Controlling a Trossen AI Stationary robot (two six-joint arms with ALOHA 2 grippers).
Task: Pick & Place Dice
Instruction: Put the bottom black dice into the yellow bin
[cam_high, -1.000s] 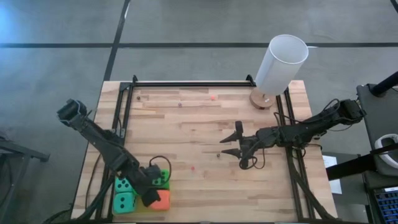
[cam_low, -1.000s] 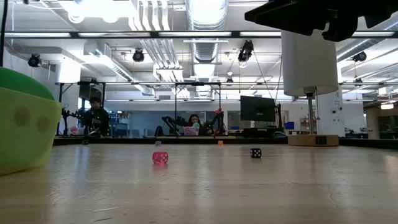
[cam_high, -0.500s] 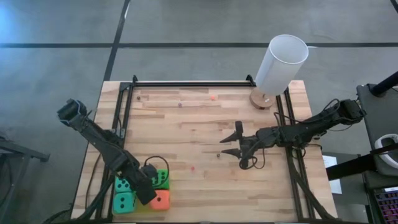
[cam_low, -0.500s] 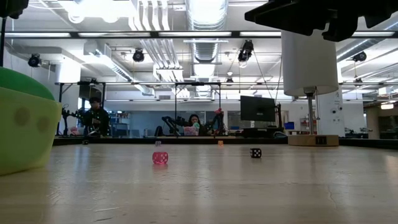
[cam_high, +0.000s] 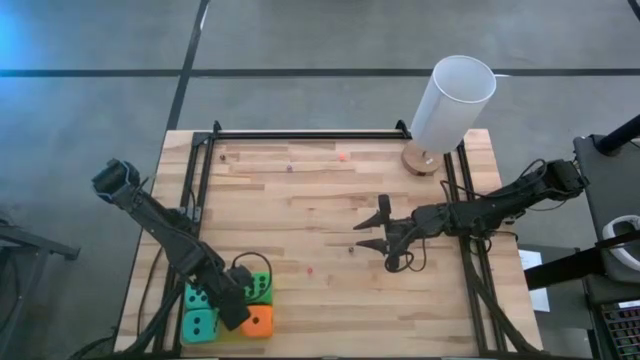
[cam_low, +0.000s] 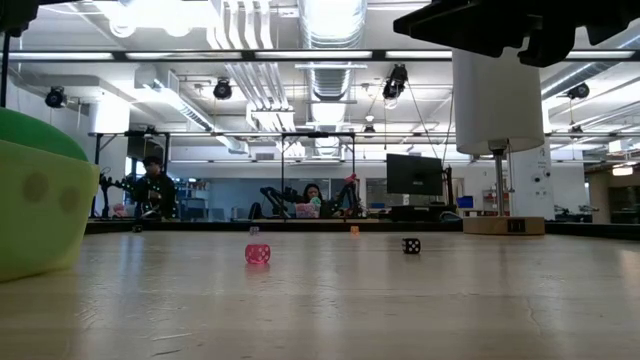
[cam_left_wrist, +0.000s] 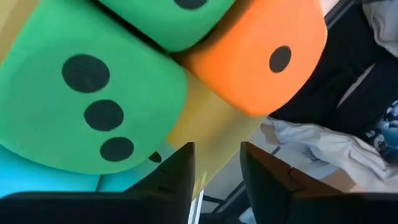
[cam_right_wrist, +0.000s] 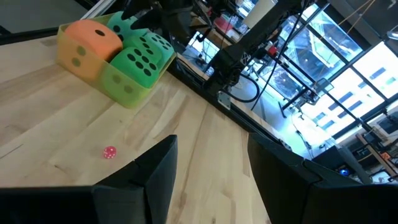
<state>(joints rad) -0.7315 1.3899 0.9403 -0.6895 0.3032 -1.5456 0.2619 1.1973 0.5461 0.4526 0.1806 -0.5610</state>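
The left gripper (cam_high: 237, 312) hung low over the cluster of dice at the near left corner of the table (cam_high: 320, 215). In the left wrist view its two dark fingers (cam_left_wrist: 177, 177) stood a narrow gap apart with nothing between them; only the yellow-green tray (cam_left_wrist: 205, 124) and the room beyond showed through the gap. It held no die.

Directly ahead of those fingers a green die (cam_left_wrist: 93, 106) with three black pips in a diagonal row filled much of the left side of the wrist view, an orange-red die (cam_left_wrist: 261, 56) with one visible pip lay just beside it, and a teal die (cam_left_wrist: 50, 177) edged in at the near side. From above, two teal dice (cam_high: 198, 310) sat on the outer side of the left gripper, a green die (cam_high: 262, 290) just past it, and the orange-red die (cam_high: 259, 322) touching its inner side; all sat packed together in the tray.

The right gripper (cam_high: 371, 226) hovered well apart from them, over the middle of the table, its fingers spread wide and empty. Its wrist view showed the fingers (cam_right_wrist: 155, 180) parted above bare wood, a tiny pink die (cam_right_wrist: 109, 152) just ahead of them, and the tray of dice (cam_right_wrist: 118, 53) farther off. A white cylinder (cam_high: 452, 103) stood at the far corner behind the right arm.
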